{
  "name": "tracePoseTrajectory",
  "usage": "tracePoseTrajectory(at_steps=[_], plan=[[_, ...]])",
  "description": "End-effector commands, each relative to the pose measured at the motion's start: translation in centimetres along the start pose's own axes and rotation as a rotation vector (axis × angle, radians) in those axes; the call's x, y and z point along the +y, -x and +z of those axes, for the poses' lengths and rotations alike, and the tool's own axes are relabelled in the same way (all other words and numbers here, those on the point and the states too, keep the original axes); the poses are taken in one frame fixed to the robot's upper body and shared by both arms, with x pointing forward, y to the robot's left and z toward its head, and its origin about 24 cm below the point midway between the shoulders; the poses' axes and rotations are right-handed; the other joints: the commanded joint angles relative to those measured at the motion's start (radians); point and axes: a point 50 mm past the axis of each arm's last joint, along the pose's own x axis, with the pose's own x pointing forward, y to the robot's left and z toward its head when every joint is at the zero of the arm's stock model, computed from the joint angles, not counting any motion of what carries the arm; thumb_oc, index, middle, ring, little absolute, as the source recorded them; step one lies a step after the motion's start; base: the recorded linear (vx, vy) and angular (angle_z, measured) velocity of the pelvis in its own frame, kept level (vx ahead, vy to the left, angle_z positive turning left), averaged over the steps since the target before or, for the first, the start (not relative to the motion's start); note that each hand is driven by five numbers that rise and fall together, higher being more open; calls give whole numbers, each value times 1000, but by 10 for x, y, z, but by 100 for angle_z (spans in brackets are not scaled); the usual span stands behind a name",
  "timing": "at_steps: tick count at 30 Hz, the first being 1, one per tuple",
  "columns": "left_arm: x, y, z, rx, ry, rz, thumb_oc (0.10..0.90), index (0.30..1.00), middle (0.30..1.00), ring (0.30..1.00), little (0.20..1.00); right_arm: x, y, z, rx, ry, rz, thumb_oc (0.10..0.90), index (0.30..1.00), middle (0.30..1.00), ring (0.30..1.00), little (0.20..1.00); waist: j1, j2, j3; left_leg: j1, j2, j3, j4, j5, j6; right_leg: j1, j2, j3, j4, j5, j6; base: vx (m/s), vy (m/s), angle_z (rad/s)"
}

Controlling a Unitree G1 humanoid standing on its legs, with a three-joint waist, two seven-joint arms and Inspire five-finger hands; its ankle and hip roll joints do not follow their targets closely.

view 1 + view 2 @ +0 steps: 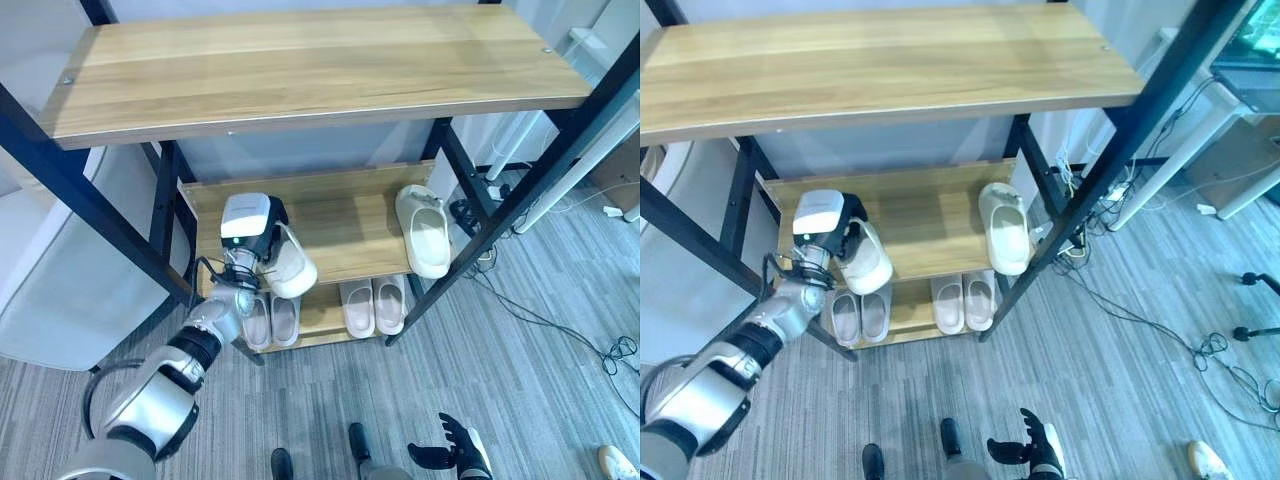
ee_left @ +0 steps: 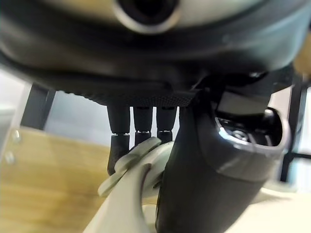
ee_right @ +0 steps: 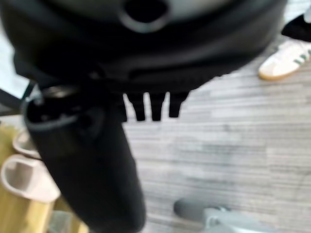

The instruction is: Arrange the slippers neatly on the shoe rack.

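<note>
Grey wood-grain plank floor (image 1: 540, 400), pale wall (image 1: 300, 155) behind a black-metal-framed rack (image 1: 520, 190) with light wooden boards, white tube-legged furniture (image 1: 560, 170) at the right with loose cables (image 1: 560, 330) trailing across the floor, a pale curved panel (image 1: 60, 290) at the left, even lighting.

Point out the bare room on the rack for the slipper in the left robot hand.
The left robot hand grips a slipper over the middle shelf. Bare wood runs from there to the slipper lying at the shelf's right end. The top shelf is bare. The bottom shelf is crowded with two pairs.
</note>
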Motion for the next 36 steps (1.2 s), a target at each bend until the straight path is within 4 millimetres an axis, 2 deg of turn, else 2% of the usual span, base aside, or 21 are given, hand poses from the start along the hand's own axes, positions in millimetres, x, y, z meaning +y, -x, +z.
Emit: tracePoseTrajectory(at_steps=[1, 3, 6, 7, 9, 10, 11, 13, 15, 16, 17, 18, 19, 20, 21, 23, 26, 28, 30, 32, 36], plan=[[60, -24, 24, -113, 197, 322, 400, 300, 300, 300, 300, -25, -3, 9, -63, -14, -111, 800, 900, 900, 900, 900, 26, 19, -10, 55, -36, -29, 3, -103, -1, 81, 9, -26, 6, -152, 50, 20, -103, 3], [60, -17, 23, -123, 226, 327, 400, 300, 300, 300, 300, -25, -4, 10, -66, -15, -115, 800, 900, 900, 900, 900, 28, 20, -11, 73, -32, -31, 3, -105, -3, 101, 11, -28, 6, -158, 46, 22, -111, 10], [64, 10, 19, -170, 301, 361, 400, 300, 300, 300, 300, -27, -7, 19, -94, -9, -119, 800, 900, 900, 900, 900, 45, 21, -25, 126, -9, -35, 3, -97, -11, 154, 28, -31, 8, -178, 27, -11, -151, 9], [64, 11, 18, -169, 301, 360, 400, 300, 300, 300, 300, -26, -7, 19, -94, -8, -118, 800, 900, 900, 900, 900, 44, 21, -24, 128, -9, -35, 3, -98, -12, 156, 28, -30, 8, -178, 27, 2, -160, 2], [91, 24, 14, -256, 169, 506, 400, 300, 300, 300, 300, -18, 6, 5, -106, 12, -65, 800, 900, 900, 900, 900, 40, 10, -6, 140, 19, -26, 80, -124, -23, 180, 47, -23, 39, -201, 15, -30, -167, 8], [91, 25, 13, -254, 166, 505, 400, 300, 300, 300, 300, -18, 7, 4, -106, 14, -64, 800, 900, 900, 900, 900, 39, 10, -5, 140, 20, -25, 88, -129, -23, 181, 48, -22, 42, -203, 15, -70, -193, -1], [101, 35, 20, -334, 65, 526, 400, 300, 300, 300, 300, -23, 8, 1, -109, 27, -67, 800, 900, 900, 900, 900, 52, -5, 18, 112, 44, -28, 215, -140, -35, 204, 58, -31, 63, -218, 2, -123, -209, -6], [101, 38, 34, -382, 127, 540, 400, 300, 300, 300, 300, -26, 9, 7, -154, 32, -76, 800, 900, 900, 900, 900, 66, -28, 69, 10, 65, -36, 418, -109, -37, 242, 62, -43, 68, -227, -13, -219, -245, 1], [102, 41, 42, -413, 174, 549, 400, 300, 300, 300, 300, -33, 7, 18, -195, 12, -102, 800, 900, 900, 900, 900, 78, -36, 93, -69, 43, -26, 548, -97, -23, 250, 61, -52, 64, -221, -23, -188, -121, 20], [101, 43, 43, -428, 176, 547, 400, 300, 300, 300, 300, -34, 5, 26, -226, 9, -109, 800, 900, 900, 900, 900, 87, -36, 94, -109, 3, -26, 572, -120, -12, 245, 65, -50, 58, -213, -22, -73, -50, 10], [101, 44, 45, -439, 178, 545, 400, 300, 300, 300, 300, -34, 5, 33, -256, 2, -112, 800, 900, 900, 900, 900, 94, -39, 88, -139, -43, -18, 556, -154, 7, 246, 68, -48, 50, -208, -18, 0, 0, 0], [101, 45, 45, -439, 178, 544, 400, 300, 300, 300, 300, -34, 5, 33, -255, 3, -112, 800, 900, 900, 900, 900, 95, -40, 83, -140, -46, -15, 557, -158, 11, 246, 64, -46, 46, -210, -15, 97, -26, -14], [94, 49, 48, -443, 201, 512, 400, 300, 300, 300, 300, -31, 6, 39, -280, -10, -104, 800, 900, 900, 900, 900, 104, -40, 73, -180, -114, 22, 474, -169, 41, 255, 87, -30, 32, -202, -11, 97, -6, -16], [94, 49, 48, -442, 203, 511, 400, 300, 300, 300, 300, -32, 7, 38, -278, -9, -104, 800, 900, 900, 900, 900, 108, -40, 70, -178, -116, 27, 466, -166, 44, 255, 84, -26, 29, -200, -9, 224, 23, -38], [87, 54, 48, -443, 205, 490, 400, 300, 300, 300, 300, -24, 6, 50, -319, 6, -72, 800, 900, 900, 900, 900, 120, -24, 51, -122, -136, 3, 325, -139, 63, 272, 114, 32, 13, -193, -7, 201, 65, -42], [80, 56, 42, -410, 190, 473, 400, 300, 300, 300, 300, -19, 6, 50, -320, 32, -66, 800, 900, 900, 900, 900, 134, -31, 36, -95, -166, -32, 276, -127, 76, 281, 116, 47, 11, -201, -7, 221, 50, -73], [70, 58, 37, -380, 188, 419, 400, 300, 300, 300, 300, -11, 4, 50, -301, 25, -50, 800, 900, 900, 900, 900, 135, -39, 23, -19, -143, 2, 196, -122, 86, 260, 109, 33, 113, -247, -6, 139, 28, -88], [70, 61, 30, -361, 163, 405, 400, 300, 300, 300, 300, -6, 3, 57, -308, 16, -41, 800, 900, 900, 900, 900, 154, -35, 31, 18, -110, 40, 168, -132, 78, 207, 62, -71, 213, -268, 35, 19, -42, -66], [70, 60, 26, -344, 148, 397, 400, 300, 300, 300, 300, -4, 3, 57, -307, 33, -31, 800, 900, 900, 900, 900, 148, -29, 33, 52, -82, 59, 153, -143, 70, 165, 0, -139, 269, -252, 62, 34, -70, -79], [65, 57, 28, -343, 152, 373, 400, 300, 300, 300, 300, -7, 2, 55, -294, 35, -40, 800, 900, 900, 900, 900, 125, -6, 46, 74, -68, 38, 141, -149, 69, 112, -40, -136, 319, -239, 71, 29, -31, -25], [59, 53, 32, -344, 183, 357, 400, 300, 300, 300, 300, -15, 3, 52, -284, -2, -69, 800, 900, 900, 900, 900, 72, 15, 55, 105, -76, -9, 125, -161, 69, 64, -74, -29, 299, -206, 86, 63, -33, 50]])
